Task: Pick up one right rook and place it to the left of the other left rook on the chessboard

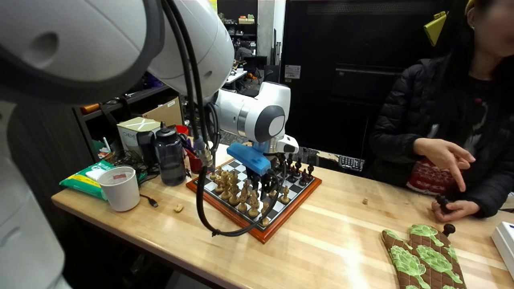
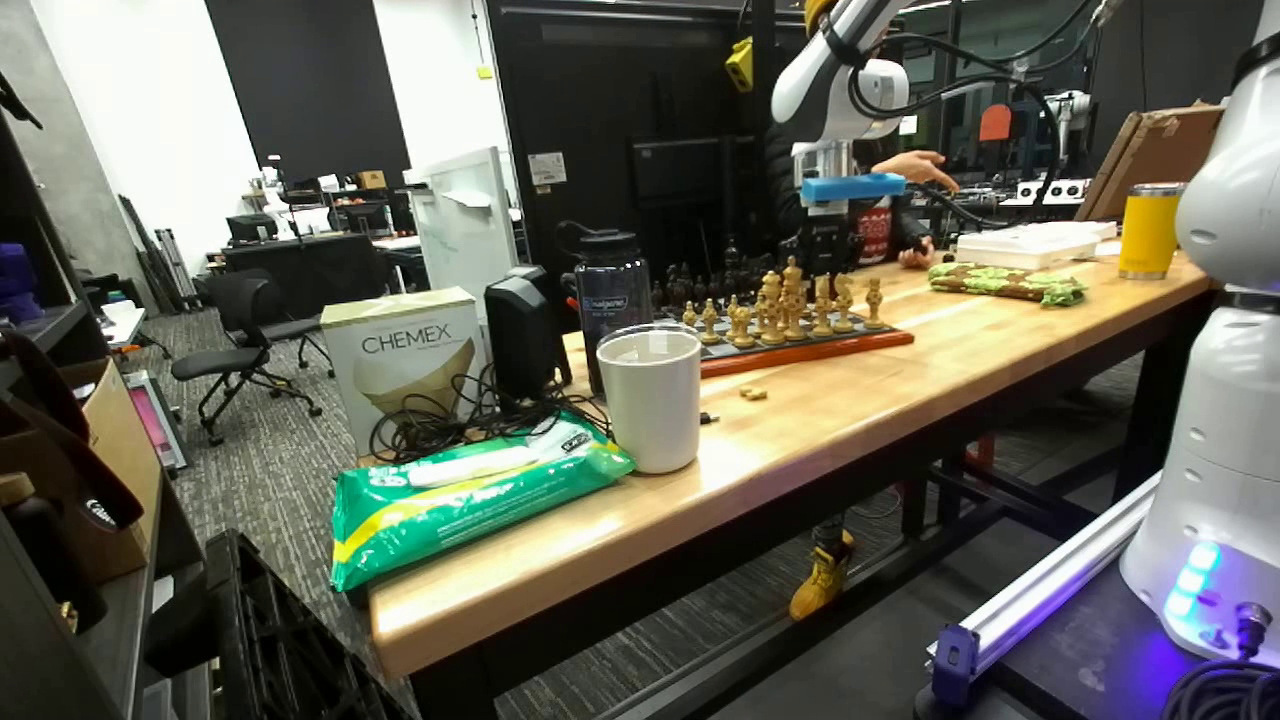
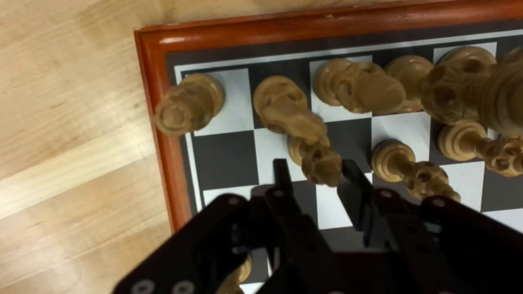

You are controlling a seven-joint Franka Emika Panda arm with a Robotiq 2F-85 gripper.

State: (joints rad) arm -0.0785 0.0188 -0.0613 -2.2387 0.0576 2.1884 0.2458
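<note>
The chessboard (image 1: 295,210) shows in both exterior views, and its reddish border (image 3: 253,34) shows in the wrist view. A light piece that looks like a rook (image 3: 190,104) stands on the corner square in the wrist view. A light knight (image 3: 286,104) stands beside it. My gripper (image 3: 314,169) is over the board, its fingers apart. A light piece's head (image 3: 322,167) shows between the fingertips, close to the right finger, with a gap on the left; I cannot tell whether it touches. In an exterior view the fingertips are hidden behind light pieces (image 2: 790,300). The other light rook cannot be made out.
Several light pieces (image 3: 425,175) crowd the board on the gripper's right. A lone light piece (image 1: 285,196) stands near the board's side edge. A bottle (image 1: 169,156) and white cup (image 1: 119,188) stand beside the board. A person's hand (image 1: 445,156) and oven mitt (image 1: 425,257) are opposite.
</note>
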